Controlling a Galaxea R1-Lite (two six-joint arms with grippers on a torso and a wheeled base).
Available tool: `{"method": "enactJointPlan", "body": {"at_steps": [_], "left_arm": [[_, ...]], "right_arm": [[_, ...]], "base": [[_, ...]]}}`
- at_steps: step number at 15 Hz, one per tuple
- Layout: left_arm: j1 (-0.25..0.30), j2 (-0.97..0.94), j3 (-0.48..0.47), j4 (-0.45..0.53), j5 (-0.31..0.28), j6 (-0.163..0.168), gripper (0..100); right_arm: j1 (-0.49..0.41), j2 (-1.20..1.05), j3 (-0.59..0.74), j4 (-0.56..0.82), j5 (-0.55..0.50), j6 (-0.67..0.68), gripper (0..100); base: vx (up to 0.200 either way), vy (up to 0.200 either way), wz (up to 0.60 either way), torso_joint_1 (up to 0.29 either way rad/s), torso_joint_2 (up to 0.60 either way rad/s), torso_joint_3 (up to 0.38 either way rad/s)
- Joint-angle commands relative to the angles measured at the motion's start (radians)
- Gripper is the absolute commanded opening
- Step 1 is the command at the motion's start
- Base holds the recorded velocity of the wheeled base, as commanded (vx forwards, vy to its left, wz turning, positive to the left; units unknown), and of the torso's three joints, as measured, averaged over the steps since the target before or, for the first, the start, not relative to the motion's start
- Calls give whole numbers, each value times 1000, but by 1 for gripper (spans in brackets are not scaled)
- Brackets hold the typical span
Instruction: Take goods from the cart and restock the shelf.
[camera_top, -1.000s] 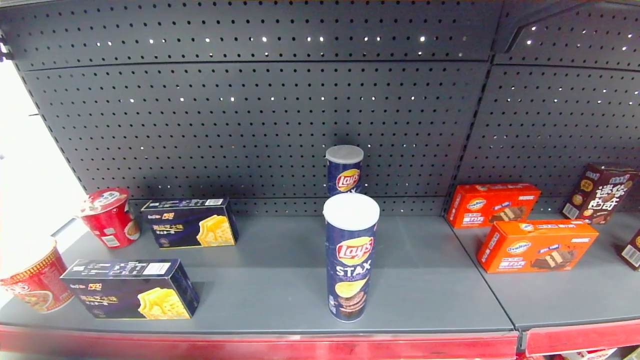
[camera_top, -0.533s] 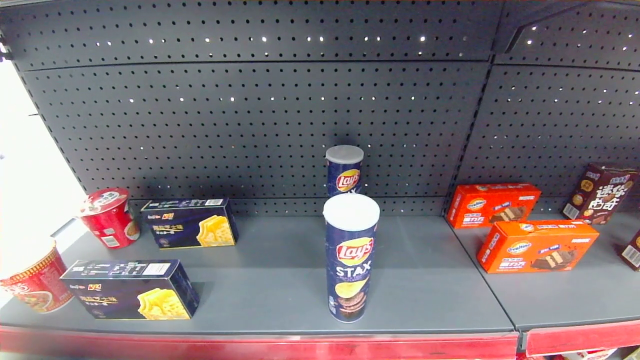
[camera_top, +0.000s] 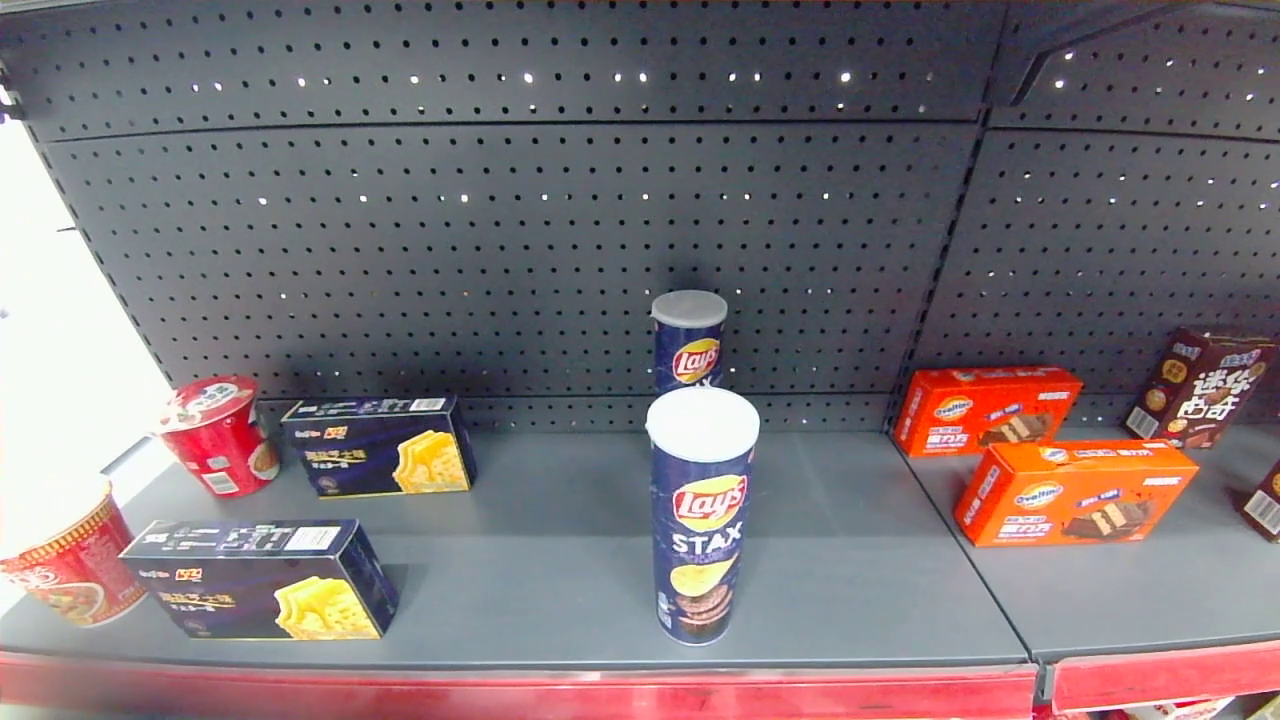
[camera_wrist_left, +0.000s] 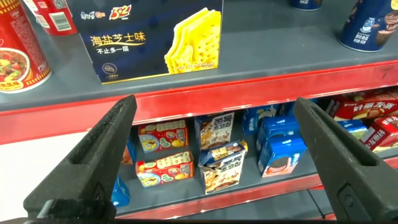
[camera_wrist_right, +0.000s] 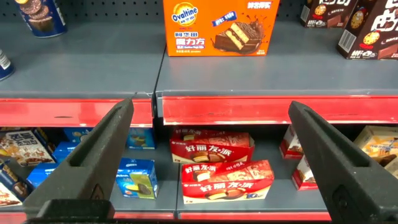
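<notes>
The grey shelf (camera_top: 560, 560) holds a tall dark blue chip can (camera_top: 700, 515) near its front, with a second can (camera_top: 688, 340) behind it at the back wall. My left gripper (camera_wrist_left: 214, 99) is open and holds nothing. It sits in front of the shelf's red front edge (camera_wrist_left: 186, 102), below a dark blue cracker box (camera_wrist_left: 146, 37). My right gripper (camera_wrist_right: 211, 104) is open with nothing in it. It faces the red edge (camera_wrist_right: 217, 106) below an orange chocolate box (camera_wrist_right: 219, 28).
Two dark blue cracker boxes (camera_top: 265, 580) (camera_top: 378, 445) and two red cup noodles (camera_top: 60, 555) (camera_top: 218, 435) stand on the left. Orange boxes (camera_top: 1075, 490) (camera_top: 985, 408) and a brown box (camera_top: 1205, 385) lie on the right. A lower shelf holds red boxes (camera_wrist_right: 217, 168) and blue packs (camera_wrist_left: 280, 149).
</notes>
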Motion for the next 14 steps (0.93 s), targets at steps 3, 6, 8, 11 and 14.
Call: {"method": "enactJointPlan", "body": {"at_steps": [3,6,8,11,14], "left_arm": [[0,1,0,0,0,-1,100],[0,1,0,0,0,1,100],[0,1,0,0,0,-1,100],[0,1,0,0,0,-1,100],[0,1,0,0,0,-1,100]], "right_arm": [[0,1,0,0,0,0,100],[0,1,0,0,0,0,100],[0,1,0,0,0,0,100],[0,1,0,0,0,0,100],[0,1,0,0,0,0,100]], "base": [[0,0,0,0,0,0],[0,0,0,0,0,0],[0,0,0,0,0,0],[0,0,0,0,0,0],[0,0,0,0,0,0]]}}
